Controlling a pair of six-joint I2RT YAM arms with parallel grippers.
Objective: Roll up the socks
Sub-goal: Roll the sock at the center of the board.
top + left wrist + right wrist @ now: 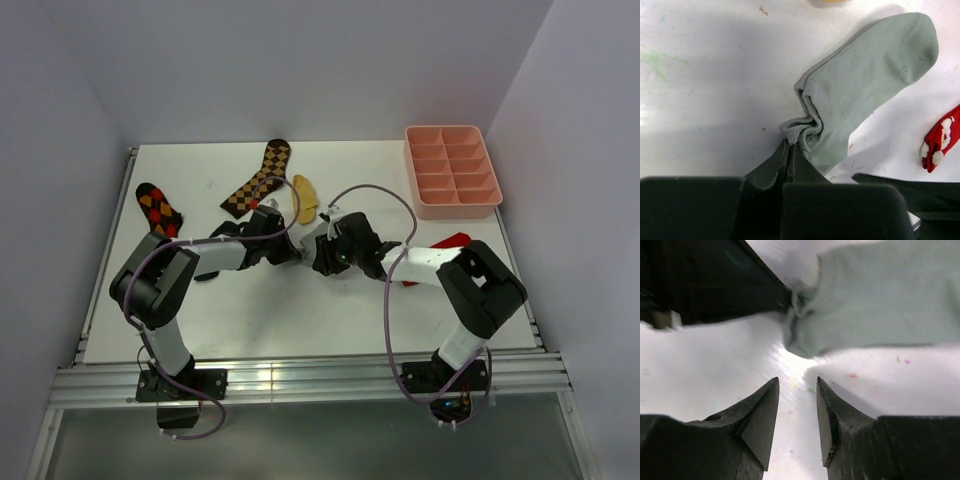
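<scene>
Grey sock (870,80) lies flat; left gripper (790,147) pinches its bunched cuff, right gripper (797,385) hovers just beside, spread.

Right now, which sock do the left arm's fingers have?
The pale grey ankle sock, its bunched cuff pinched by the left arm's fingers. The small mustard yellow sock and the red white-trimmed sock lie ungripped.
</scene>
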